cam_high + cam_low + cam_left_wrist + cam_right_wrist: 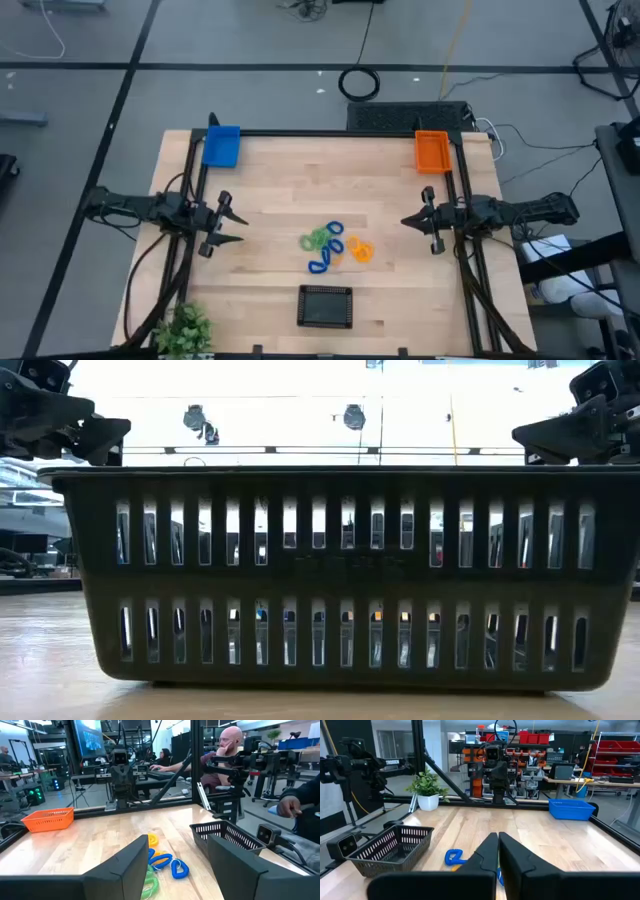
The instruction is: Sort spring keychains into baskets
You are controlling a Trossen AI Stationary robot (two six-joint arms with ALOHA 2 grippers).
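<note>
Left claw point(232, 222) hangs half open at the bench's point(270, 180) left edge, right claw point(412, 221) pressed together opposite, both empty. Between them the spring keychains point(334, 246) lie clustered mid-bench, with the black basket point(325, 306) near, blue basket point(221, 146) and orange basket point(432, 152) in far corners.

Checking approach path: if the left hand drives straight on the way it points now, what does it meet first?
Likely the spring keychains, piled mid-table ahead of the open left hand. The black basket sits off to one side. Height is unclear; it might pass over them.
</note>
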